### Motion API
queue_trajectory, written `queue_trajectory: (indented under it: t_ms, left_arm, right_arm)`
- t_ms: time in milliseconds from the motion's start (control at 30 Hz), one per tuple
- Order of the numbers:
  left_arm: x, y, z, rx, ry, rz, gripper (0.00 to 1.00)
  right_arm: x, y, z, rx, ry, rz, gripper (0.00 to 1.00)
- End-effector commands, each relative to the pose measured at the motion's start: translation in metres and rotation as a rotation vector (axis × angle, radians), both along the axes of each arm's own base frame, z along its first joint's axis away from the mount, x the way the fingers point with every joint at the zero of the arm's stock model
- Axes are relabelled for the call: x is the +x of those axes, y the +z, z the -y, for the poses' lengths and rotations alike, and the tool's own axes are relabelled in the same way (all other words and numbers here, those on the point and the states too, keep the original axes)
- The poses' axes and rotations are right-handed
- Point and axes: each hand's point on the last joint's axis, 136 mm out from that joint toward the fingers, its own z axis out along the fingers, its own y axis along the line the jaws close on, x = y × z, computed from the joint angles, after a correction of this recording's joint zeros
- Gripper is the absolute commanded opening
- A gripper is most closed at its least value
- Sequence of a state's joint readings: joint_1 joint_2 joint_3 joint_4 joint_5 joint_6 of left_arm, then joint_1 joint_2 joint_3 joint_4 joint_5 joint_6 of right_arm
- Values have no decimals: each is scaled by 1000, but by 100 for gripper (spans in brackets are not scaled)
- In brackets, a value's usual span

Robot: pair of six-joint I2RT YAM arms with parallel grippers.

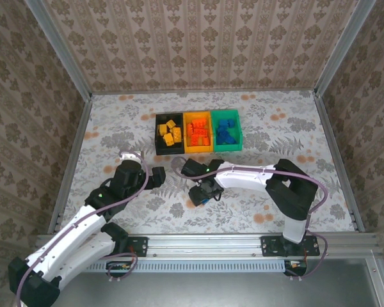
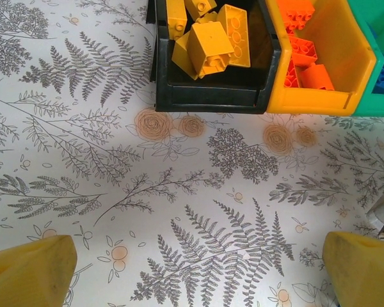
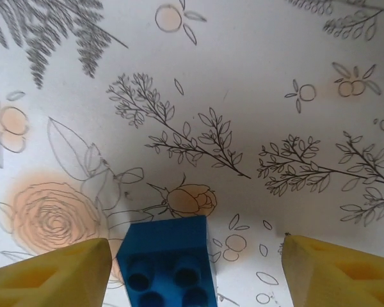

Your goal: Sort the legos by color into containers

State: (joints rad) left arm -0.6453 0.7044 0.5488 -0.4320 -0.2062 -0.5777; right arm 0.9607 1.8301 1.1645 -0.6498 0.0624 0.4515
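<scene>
– Starting nearest the arm bases, how does the left tool stand?

– Wide open, holding nothing. In its wrist view the two yellow pads sit in the bottom corners of the frame, with bare flowered counter between them.

– And the right tool?

– Low over the counter, just below the middle of the overhead frame. Its jaws are parted around one blue lego, which lies studs-up at the bottom of the wrist frame. The left pad is just beside the brick, though I cannot tell whether it touches. The right pad is well apart from it, so there is no grip on it.

– Farther back?

– The containers stand joined in a row above the middle of the overhead frame. The black bin on the left holds yellow-orange legos. The yellow-orange bin in the middle holds red-orange legos. The green bin on the right holds blue legos.

– Does the left wrist see them?

– Yes, along the top edge of its frame, with the black bin at the left of the row.
</scene>
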Motion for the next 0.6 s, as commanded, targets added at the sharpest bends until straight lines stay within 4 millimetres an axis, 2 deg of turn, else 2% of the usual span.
queue_trajectory:
  t_ms: [0, 167, 267, 333, 433, 567]
  left_arm:
    - [-2, -7, -6, -6, 28, -22, 100]
    - [-2, -10, -7, -9, 33, -27, 100]
    - [-2, -12, -7, -12, 35, -32, 100]
    - [-2, -13, -6, -16, 33, -33, 100]
    - [-1, -12, -6, -18, 32, -32, 100]
    - [1, -11, -7, -10, 36, -26, 100]
  right_arm:
    - [-7, -14, -1, -17, 8, -21, 64]
    - [-8, -13, -1, -14, 10, -18, 46]
    - [-1, -2, -1, 2, -1, 19, 39]
    - [10, 12, 1, 23, -21, 61, 37]
    - [38, 44, 10, 67, -83, 142, 36]
    - [95, 98, 39, 111, -218, 298, 36]
